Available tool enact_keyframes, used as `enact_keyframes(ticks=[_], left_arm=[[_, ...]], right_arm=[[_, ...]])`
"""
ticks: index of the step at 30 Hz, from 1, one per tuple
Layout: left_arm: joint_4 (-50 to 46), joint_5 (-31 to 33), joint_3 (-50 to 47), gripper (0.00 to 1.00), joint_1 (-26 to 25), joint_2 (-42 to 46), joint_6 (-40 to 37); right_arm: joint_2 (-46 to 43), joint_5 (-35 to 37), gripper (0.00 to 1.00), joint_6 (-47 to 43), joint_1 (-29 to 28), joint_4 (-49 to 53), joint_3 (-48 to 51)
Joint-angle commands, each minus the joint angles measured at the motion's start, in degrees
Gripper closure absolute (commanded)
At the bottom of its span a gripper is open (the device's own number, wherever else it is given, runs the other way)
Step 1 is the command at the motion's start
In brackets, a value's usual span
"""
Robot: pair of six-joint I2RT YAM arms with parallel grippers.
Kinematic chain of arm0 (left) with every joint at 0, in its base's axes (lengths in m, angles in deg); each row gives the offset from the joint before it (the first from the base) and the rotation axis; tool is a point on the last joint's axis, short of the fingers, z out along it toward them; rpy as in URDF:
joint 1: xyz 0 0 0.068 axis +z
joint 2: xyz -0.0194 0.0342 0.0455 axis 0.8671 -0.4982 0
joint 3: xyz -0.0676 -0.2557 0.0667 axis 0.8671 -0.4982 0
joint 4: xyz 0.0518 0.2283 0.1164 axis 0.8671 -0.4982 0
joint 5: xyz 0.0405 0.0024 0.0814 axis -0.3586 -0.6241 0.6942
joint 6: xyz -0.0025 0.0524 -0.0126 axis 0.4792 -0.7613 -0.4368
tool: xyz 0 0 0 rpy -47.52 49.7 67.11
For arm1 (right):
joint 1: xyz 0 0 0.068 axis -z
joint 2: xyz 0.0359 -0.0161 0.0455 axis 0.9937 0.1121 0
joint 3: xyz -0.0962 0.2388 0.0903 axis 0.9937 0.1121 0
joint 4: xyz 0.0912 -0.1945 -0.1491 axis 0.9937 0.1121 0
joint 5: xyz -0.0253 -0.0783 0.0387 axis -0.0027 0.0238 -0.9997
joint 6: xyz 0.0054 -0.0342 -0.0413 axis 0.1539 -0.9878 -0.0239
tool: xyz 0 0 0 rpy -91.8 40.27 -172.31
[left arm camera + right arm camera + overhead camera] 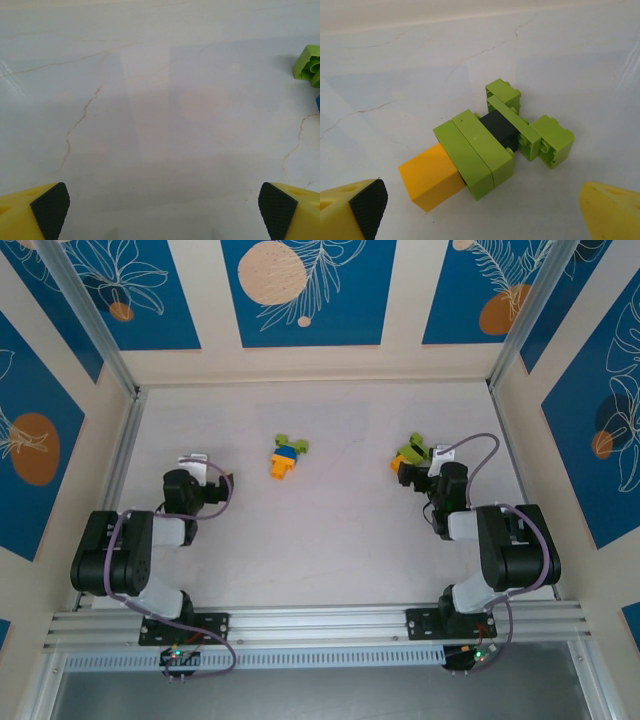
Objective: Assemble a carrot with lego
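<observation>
Two clumps of lego lie on the pale table. One clump [287,455] of green, blue and orange bricks sits mid-table; its green corner [311,62] shows at the right edge of the left wrist view. The other clump [411,454] lies just beyond my right gripper [415,476]. Up close it is an orange brick [431,175], two lime green slabs [475,150], a black brick [497,125] and more green bricks [552,140]. My right gripper [480,212] stands open just short of it, touching nothing. My left gripper [160,215] is open over bare table.
Walls with blue leaf panels close in the table [330,540] at the back and on both sides. An aluminium rail [320,625] runs along the near edge, where both arm bases are bolted. Bare table lies between the two clumps and in front of them.
</observation>
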Motion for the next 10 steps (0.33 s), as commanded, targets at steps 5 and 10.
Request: enact_keyframes(ticks=[5, 10], left_arm=[[0.6, 0.7, 1.6, 0.00, -1.1, 0.0, -1.3], [1.3, 0.8, 1.0, 0.00, -1.1, 0.3, -1.2]], right_arm=[[-0.2, -1.2, 0.01, -0.7, 0.2, -1.3, -0.4], [-0.2, -1.2, 0.01, -0.7, 0.3, -1.3, -0.4]])
